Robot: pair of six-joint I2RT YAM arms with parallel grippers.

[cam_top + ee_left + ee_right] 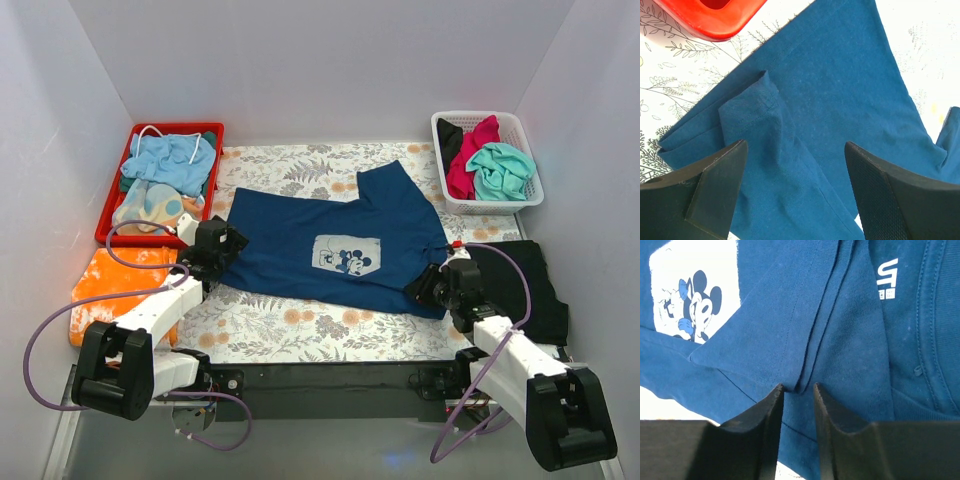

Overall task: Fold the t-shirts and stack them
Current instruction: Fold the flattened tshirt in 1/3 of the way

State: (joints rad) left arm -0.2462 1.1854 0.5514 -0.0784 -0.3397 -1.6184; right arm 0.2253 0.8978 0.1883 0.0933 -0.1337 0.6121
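The navy-blue t-shirt point(340, 240) lies spread on the flowered mat, pale mouse print point(347, 256) facing up. My left gripper point(222, 250) is open and hovers over the shirt's left edge, with a folded-over sleeve point(752, 117) just ahead of its fingers point(715, 185). My right gripper point(432, 285) is at the shirt's right edge, its jaws closing on a fold of the navy cloth point(798, 387) near the collar label point(887, 279). A black t-shirt point(525, 285) lies flat at the right. Magenta point(470, 160) and teal point(500, 170) shirts sit in the white basket point(520, 200).
A red tray point(112, 218) with light-blue and patterned clothes stands at the back left; its corner shows in the left wrist view point(710, 22). An orange cloth point(110, 285) lies at the left, by the left arm. White walls enclose the table.
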